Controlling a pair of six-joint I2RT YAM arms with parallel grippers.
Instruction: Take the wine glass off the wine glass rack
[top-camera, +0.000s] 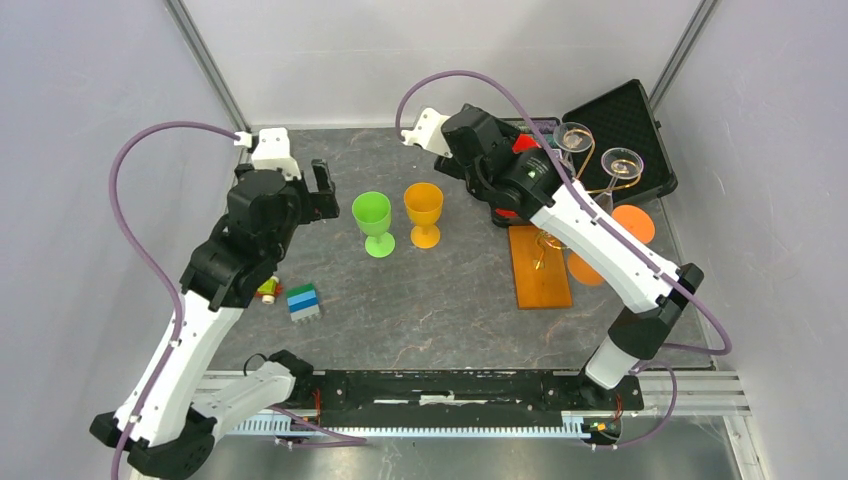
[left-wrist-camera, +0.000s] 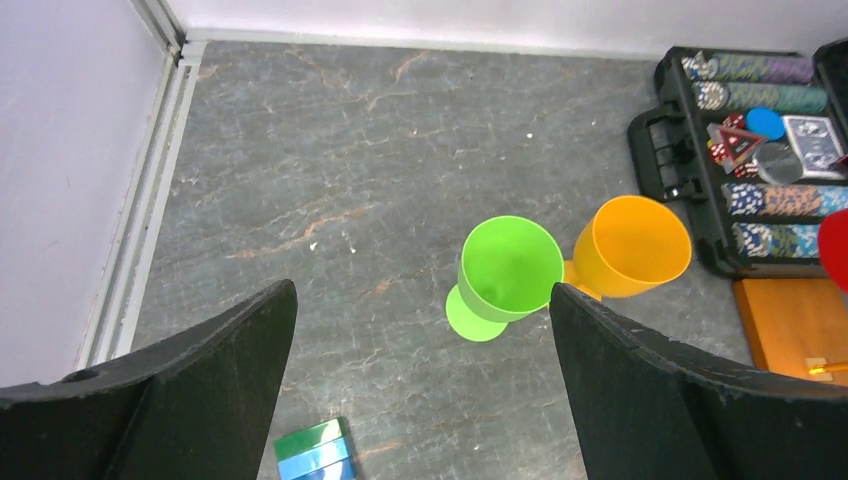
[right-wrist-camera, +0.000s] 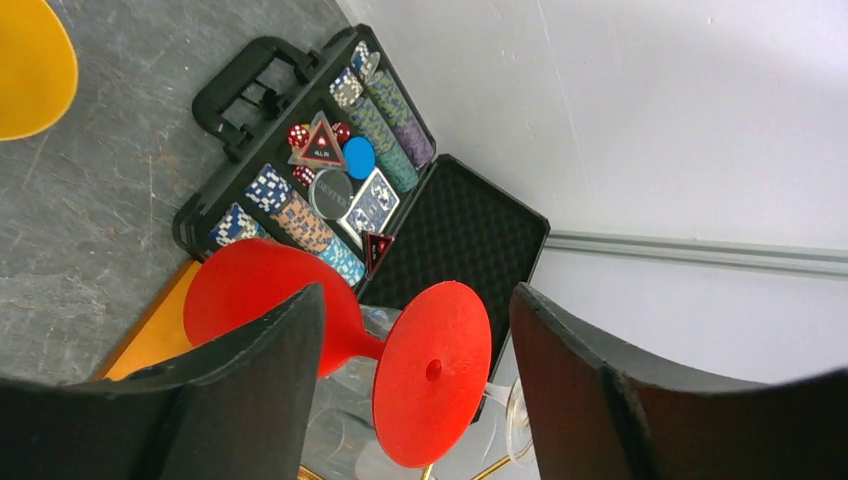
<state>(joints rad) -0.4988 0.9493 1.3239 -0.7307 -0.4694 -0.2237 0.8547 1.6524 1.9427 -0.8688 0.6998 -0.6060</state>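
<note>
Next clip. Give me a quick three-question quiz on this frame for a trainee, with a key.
1. True or false: the left gripper holds the green goblet.
2. Which glass sits between the fingers of the right gripper? A clear, B red, C green.
3. How many goblets stand upright on the table?
Key: 1 false, it is open and empty. 2 B, the red wine glass. 3 two: the green goblet and the orange goblet.

Red wine glass (right-wrist-camera: 430, 385); green goblet (top-camera: 373, 215); orange goblet (top-camera: 424, 205); wine glass rack (top-camera: 536, 282) gold wire, orange-brown base; black case (top-camera: 630, 125)
</note>
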